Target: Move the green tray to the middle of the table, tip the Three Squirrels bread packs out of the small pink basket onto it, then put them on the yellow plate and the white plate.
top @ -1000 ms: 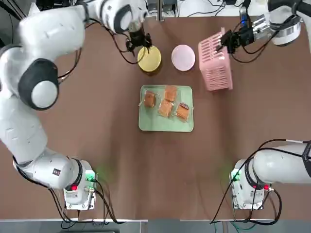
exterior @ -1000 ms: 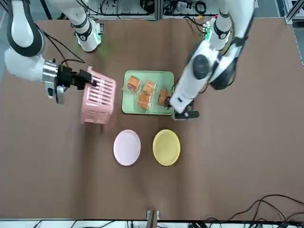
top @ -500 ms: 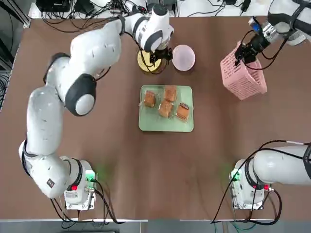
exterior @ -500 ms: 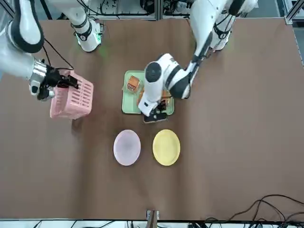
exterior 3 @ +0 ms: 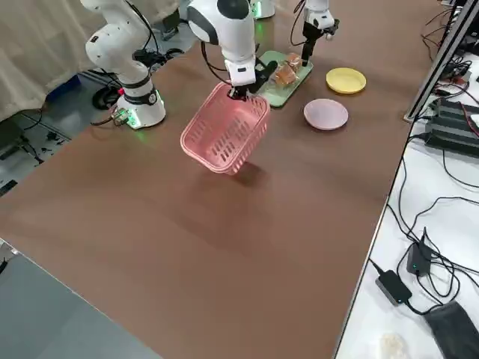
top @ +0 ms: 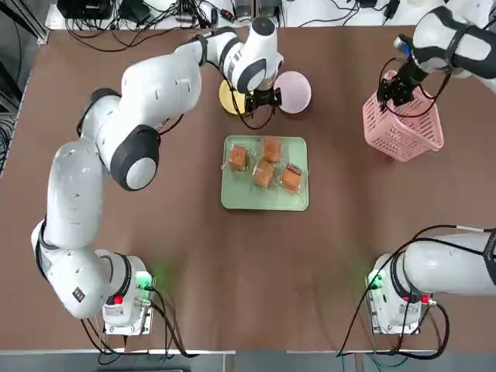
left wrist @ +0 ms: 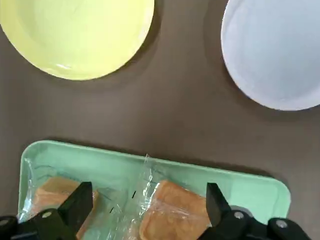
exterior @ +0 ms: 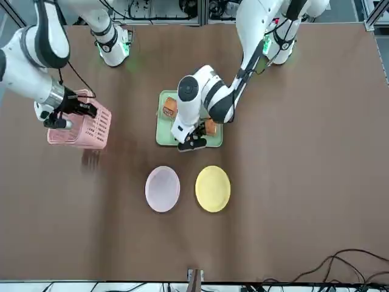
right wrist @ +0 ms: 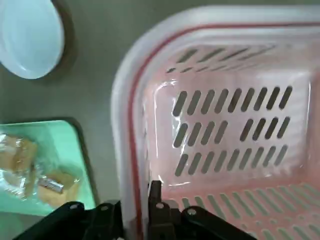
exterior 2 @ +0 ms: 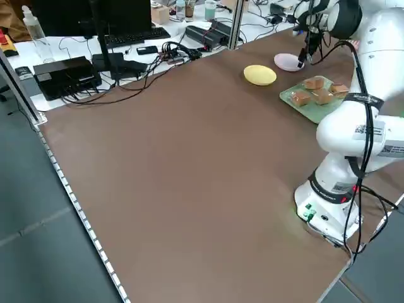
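Observation:
The green tray [top: 240, 195] lies mid-table with several bread packs [top: 264, 173] on it. My left gripper [top: 262, 99] hangs open over the tray's far edge, between the yellow plate [top: 229, 101] and the white plate [top: 294, 90]. The left wrist view looks down past its spread fingers [left wrist: 80, 199] at two packs [left wrist: 172, 216], the tray's rim [left wrist: 115, 167] and both plates [left wrist: 75, 35] [left wrist: 275, 50]. At the far right, my right gripper [top: 391, 87] is shut on the rim of the small pink basket [top: 404, 125]. The basket hangs tilted above the table [exterior 3: 224, 134], mouth up, and looks empty [right wrist: 225, 115].
The left arm [top: 147, 85] arches over the table's left half. Both arm bases [top: 124, 298] [top: 399, 298] stand at the near edge. Cables and boxes [exterior 2: 95, 57] lie beyond the far edge. The dark brown table [top: 333, 248] is bare in front of the tray.
My right gripper has carried the basket rightward and turned it from lying on its side to mouth up. The left gripper has swung from beside the yellow plate toward the tray's far edge.

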